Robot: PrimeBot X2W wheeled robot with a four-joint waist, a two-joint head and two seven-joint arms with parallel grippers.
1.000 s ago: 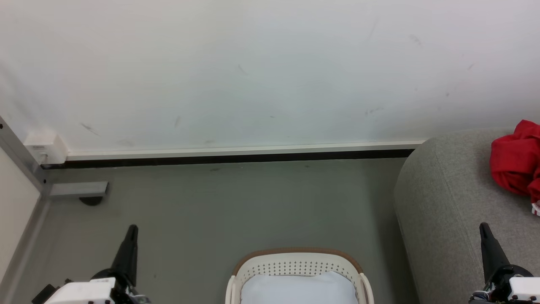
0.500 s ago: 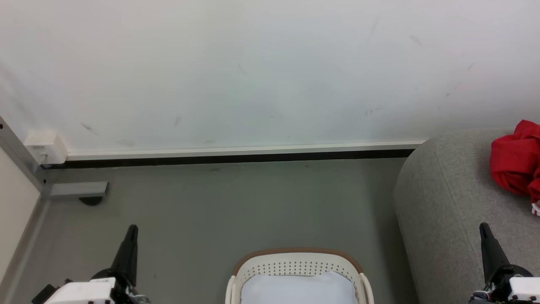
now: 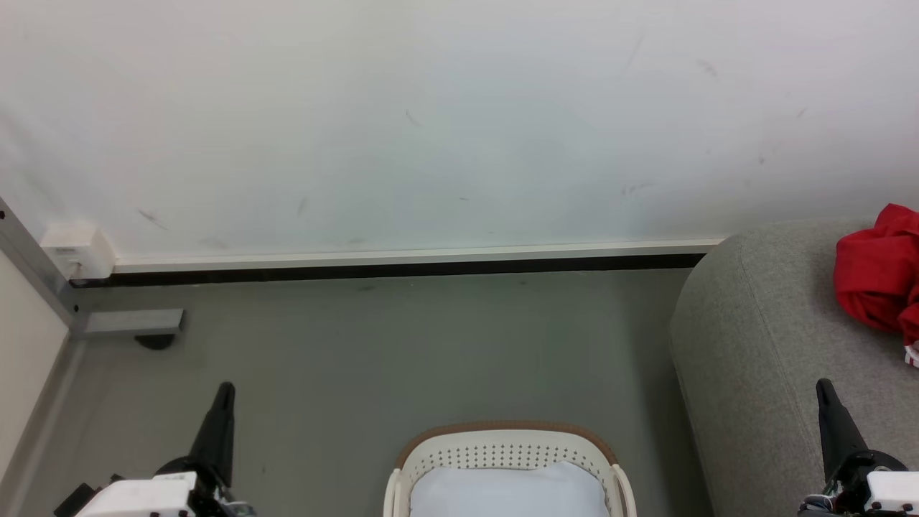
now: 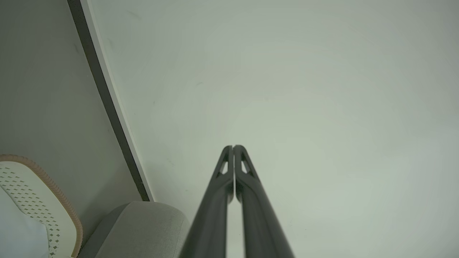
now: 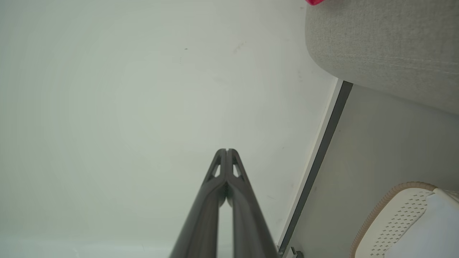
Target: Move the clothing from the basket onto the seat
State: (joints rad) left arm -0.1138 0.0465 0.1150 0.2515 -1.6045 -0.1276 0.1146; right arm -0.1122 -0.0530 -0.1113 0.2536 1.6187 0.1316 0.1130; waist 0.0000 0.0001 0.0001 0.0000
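The cream basket point(image 3: 502, 449) with a brown rim stands on the floor at the bottom middle of the head view, with pale blue-white clothing point(image 3: 508, 492) lying inside. On the right, the grey seat point(image 3: 761, 345) bears a crumpled red garment point(image 3: 872, 276). My left gripper point(image 3: 224, 391) is shut and empty at the lower left, well left of the basket. Over the seat's near part, my right gripper point(image 3: 823, 388) is also shut and empty. In the wrist views the left gripper point(image 4: 233, 147) and right gripper point(image 5: 226, 151) point at the wall, fingertips pressed together.
A white wall with a dark baseboard point(image 3: 402, 269) runs across ahead. A metal frame foot point(image 3: 133, 323) and a white box point(image 3: 75, 251) sit in the left corner. Grey floor point(image 3: 402, 352) lies between basket and wall.
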